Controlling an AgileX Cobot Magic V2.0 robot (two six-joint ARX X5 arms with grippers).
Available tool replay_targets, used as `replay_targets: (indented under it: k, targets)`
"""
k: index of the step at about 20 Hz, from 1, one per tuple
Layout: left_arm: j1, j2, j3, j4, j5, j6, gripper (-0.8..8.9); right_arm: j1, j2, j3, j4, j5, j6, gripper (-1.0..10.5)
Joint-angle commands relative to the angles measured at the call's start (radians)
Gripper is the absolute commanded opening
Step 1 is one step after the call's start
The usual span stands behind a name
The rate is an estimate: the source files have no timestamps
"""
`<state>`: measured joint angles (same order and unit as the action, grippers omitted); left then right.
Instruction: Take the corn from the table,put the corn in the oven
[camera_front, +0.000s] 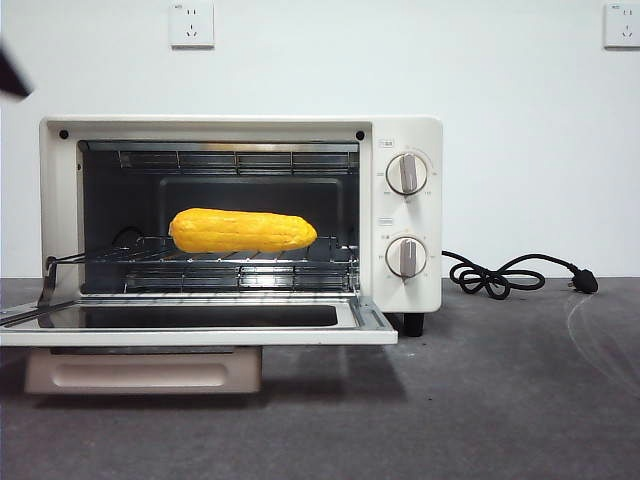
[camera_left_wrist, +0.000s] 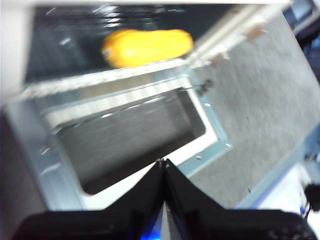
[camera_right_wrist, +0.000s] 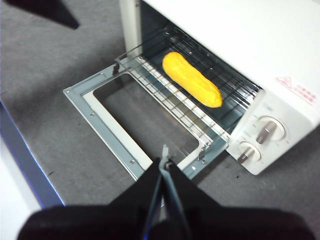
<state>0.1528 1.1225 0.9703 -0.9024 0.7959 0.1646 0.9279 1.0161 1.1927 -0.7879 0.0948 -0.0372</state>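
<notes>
Front view gives you, at the far left near ten o'clock, only a black tip (camera_front: 12, 74) of one arm against the white wall; you cannot tell from it which arm it is. Moving right, the cream-white oven (camera_front: 405, 135) stands on the dark grey table (camera_front: 500, 400) with its glass door (camera_front: 200, 322) dropped flat toward you, the beige bar handle (camera_front: 145, 372) hanging below its front edge. Inside, the corn (camera_front: 242, 231) lies lengthwise on the wire rack (camera_front: 240, 268), roughly centred in the cavity, touching nothing but the rack bars. Further right you see two round knobs, the upper knob (camera_front: 407, 173) and the lower knob (camera_front: 406, 257), one above the other on the control panel. At about three o'clock the black cord (camera_front: 500, 275) coils on the table and ends in a plug (camera_front: 585, 283). Two wall sockets sit high on the wall, the left socket (camera_front: 191, 23) and the right socket (camera_front: 622, 24). In the left wrist view, blurred, your left gripper (camera_left_wrist: 163, 162) is pinched together with nothing between its jaws, above the open door and apart from the corn (camera_left_wrist: 147, 46). In the right wrist view your right gripper (camera_right_wrist: 164, 161) is likewise closed and empty, over the door's near corner, the corn (camera_right_wrist: 192, 80) well apart on the rack.
</notes>
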Motion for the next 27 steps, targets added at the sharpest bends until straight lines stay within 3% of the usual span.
replay_targets:
  k: [1, 6, 10, 21, 27]
  targets:
    - [0.110, -0.008, -0.091, 0.062, 0.058, -0.023, -0.08, -0.045, 0.002, -0.001, 0.002, -0.060, 0.006, -0.1]
    - [0.227, -0.008, -0.222, 0.188, 0.059, -0.112, -0.08, -0.132, 0.002, -0.001, 0.000, -0.177, 0.002, -0.1]
    - [0.238, 0.005, -0.280, 0.219, -0.050, -0.122, -0.08, -0.198, 0.003, -0.001, -0.002, -0.264, -0.020, -0.1]
    - [0.211, 0.305, -0.283, 0.216, -0.068, -0.117, -0.08, -0.210, 0.003, -0.001, -0.006, -0.263, -0.039, -0.1]
    - [0.126, 0.404, -0.283, 0.222, -0.128, -0.115, -0.08, -0.210, 0.003, -0.001, -0.006, -0.263, -0.039, -0.1]
